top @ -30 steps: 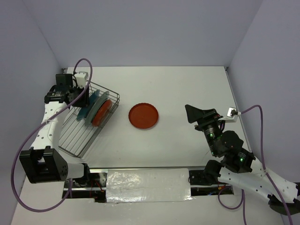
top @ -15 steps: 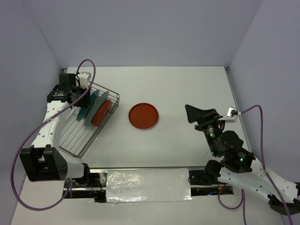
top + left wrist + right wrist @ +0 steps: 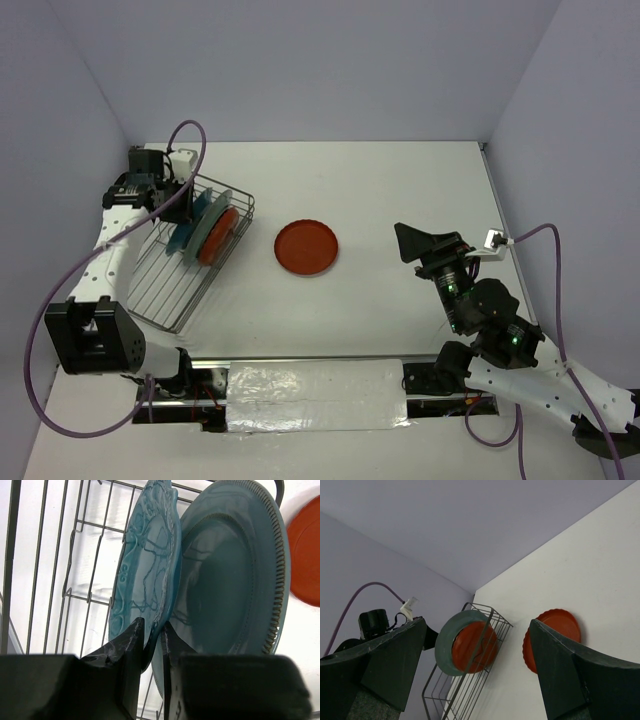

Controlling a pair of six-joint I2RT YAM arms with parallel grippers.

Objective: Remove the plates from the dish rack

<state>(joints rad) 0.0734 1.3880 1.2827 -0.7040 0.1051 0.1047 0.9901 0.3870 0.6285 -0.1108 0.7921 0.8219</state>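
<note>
jaws of the right gripper (image 3: 420, 243) are seen spread wide at the near right of the table (image 3: 400, 180), and nothing is held between them. further in, one red-orange plate (image 3: 306, 247) is found lying flat on the bare surface, well apart from the dish rack (image 3: 160, 285). the rack is set at the left, skewed to the table edge. three plates are stood on edge at its far end: a second red-orange plate (image 3: 218, 240) on the outside, a grey-teal plate (image 3: 230, 575) next to it, and a scalloped teal plate (image 3: 147, 570) innermost. at the far left, the left gripper (image 3: 152, 642) is brought in from above, its jaws narrowed on the upper rim of the scalloped teal plate, which is pinched between them but not lifted out of the prongs.

the task is judged about a quarter done: one plate is unloaded, three are left in the rack, and the scalloped one is taken to be next.

no brand, label or readable writing is made out anywhere.
</note>
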